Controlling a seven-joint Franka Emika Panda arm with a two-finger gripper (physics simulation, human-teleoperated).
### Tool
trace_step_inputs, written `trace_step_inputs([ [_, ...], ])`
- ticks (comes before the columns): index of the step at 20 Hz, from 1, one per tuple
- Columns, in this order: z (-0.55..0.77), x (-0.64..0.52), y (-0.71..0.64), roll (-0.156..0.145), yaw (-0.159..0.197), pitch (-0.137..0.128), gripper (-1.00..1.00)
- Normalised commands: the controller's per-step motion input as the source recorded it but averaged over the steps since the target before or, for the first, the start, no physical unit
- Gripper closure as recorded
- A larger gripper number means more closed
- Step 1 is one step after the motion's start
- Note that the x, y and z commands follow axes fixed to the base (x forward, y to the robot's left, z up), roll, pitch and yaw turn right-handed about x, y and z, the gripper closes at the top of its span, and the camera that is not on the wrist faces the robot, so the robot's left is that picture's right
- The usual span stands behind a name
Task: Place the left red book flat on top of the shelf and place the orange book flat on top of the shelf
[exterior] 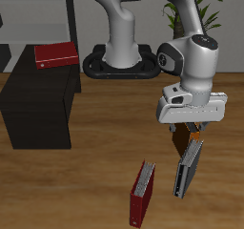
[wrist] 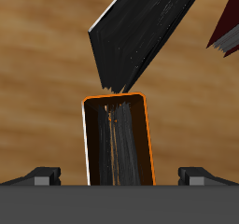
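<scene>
Gripper hangs over orange book, jaws straddling its top edge; closed or not, cannot tell. Hardcover: stiff, light, smooth faces; pinch across covers near spine. Grey book leans just beyond. Wrist shows orange rim; exterior alone shows red book flat on shelf, far off.

Left red book flat on shelf; claw above standing books.

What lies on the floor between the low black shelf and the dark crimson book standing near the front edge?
Nothing: between the matte black shelf and the upright crimson book the exterior view shows only bare wooden table.
</scene>
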Motion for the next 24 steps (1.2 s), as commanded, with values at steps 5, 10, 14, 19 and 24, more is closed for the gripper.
trace_step_inputs([
  [5,-0.11,0.03,-0.02,0.026,0.044,0.074,-1.00],
  [10,-0.05,-0.03,0.02,0.030,0.020,0.047,1.00],
  [14,0.02,-0.01,-0.08,-0.006,0.017,0.026,1.00],
  [19,0.22,-0.06,-0.18,-0.027,0.001,-0.028,1.00],
  [24,0.52,-0.24,-0.37,-0.062,-0.032,-0.041,1.00],
])
